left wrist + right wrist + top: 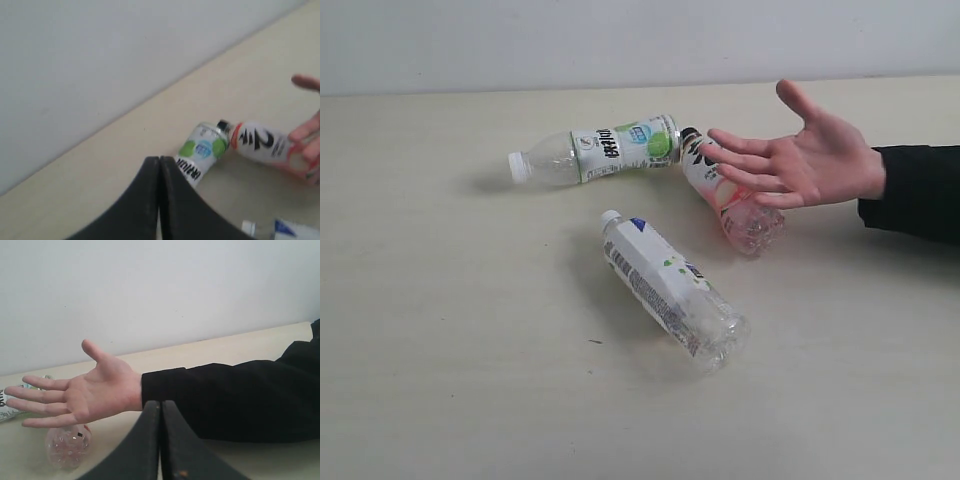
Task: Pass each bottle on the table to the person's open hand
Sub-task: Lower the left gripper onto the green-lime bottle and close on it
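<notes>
Three bottles lie on the table [440,350]. A clear bottle with a green-marked white label [605,150] [202,152] lies at the back. A pink-tinted, black-capped bottle [730,195] [260,145] [67,445] lies partly under the person's open hand [800,155] [82,397], which hovers palm up. A white-capped bottle with a blue-marked label [670,290] [295,230] lies nearer the front. My left gripper [159,159] is shut and empty, above the table short of the green-label bottle. My right gripper [160,402] is shut and empty, near the person's sleeve. Neither arm shows in the exterior view.
The person's black sleeve [915,190] [230,397] reaches in from the right. A pale wall [620,40] runs along the table's far edge.
</notes>
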Tool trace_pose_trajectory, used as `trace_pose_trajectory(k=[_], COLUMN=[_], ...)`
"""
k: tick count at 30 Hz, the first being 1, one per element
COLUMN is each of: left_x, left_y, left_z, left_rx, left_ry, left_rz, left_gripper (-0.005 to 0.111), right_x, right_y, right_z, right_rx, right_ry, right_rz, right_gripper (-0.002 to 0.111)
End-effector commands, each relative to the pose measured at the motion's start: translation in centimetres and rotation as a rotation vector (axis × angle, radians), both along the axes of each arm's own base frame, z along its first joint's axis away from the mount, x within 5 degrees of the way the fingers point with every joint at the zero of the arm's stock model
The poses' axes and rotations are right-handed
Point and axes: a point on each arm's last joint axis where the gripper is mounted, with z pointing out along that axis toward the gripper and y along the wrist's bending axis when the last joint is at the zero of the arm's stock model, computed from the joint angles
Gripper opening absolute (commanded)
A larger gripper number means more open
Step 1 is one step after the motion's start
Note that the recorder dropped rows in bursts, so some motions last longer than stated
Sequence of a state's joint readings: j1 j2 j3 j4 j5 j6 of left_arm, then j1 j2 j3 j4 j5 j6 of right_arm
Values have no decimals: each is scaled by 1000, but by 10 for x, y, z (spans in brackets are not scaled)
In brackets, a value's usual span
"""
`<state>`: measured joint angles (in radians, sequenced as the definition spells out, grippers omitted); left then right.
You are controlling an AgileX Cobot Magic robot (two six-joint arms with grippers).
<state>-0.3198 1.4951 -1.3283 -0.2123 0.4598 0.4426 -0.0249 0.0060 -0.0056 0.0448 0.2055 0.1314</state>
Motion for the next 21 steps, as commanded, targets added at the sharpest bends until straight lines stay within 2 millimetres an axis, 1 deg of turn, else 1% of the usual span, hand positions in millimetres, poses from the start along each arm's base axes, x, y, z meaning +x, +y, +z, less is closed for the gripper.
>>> trace_pose_trajectory(k=[1, 4, 6, 7, 11, 15, 17, 19, 21], left_x=[41, 65, 82, 88, 111, 128, 135, 140, 142], left_y=[-15, -28, -35, -38, -49, -55, -57, -60, -63], left_z=[-26, -45, -61, -65, -103, -124, -129, -134, -137], left_rx=[231, 265, 313, 338, 454, 533, 547, 546, 550], left_ry=[147, 219, 280, 299, 415, 387, 354, 321, 302], left_rz=[-169, -256, -321, -356, -539, -652, -659, -644, -640], left_gripper=[0, 0, 0, 0, 0, 0, 1, 7, 23], right_x=[0, 0, 0, 0, 0, 0, -1, -1, -1], right_y=[0, 0, 0, 0, 0, 0, 0, 0, 0], right_z=[-1, -1, -1, -1, -1, -2, -4, -4, -4], right_rx=[1, 1, 1, 1, 1, 1, 2, 2, 2], right_ry=[-4, -4, -4, -4, -4, 7, 25, 30, 30], right_rz=[1, 1, 1, 1, 1, 2, 2, 3, 3], right_gripper=[1, 1, 1, 1, 1, 1, 1, 1, 1])
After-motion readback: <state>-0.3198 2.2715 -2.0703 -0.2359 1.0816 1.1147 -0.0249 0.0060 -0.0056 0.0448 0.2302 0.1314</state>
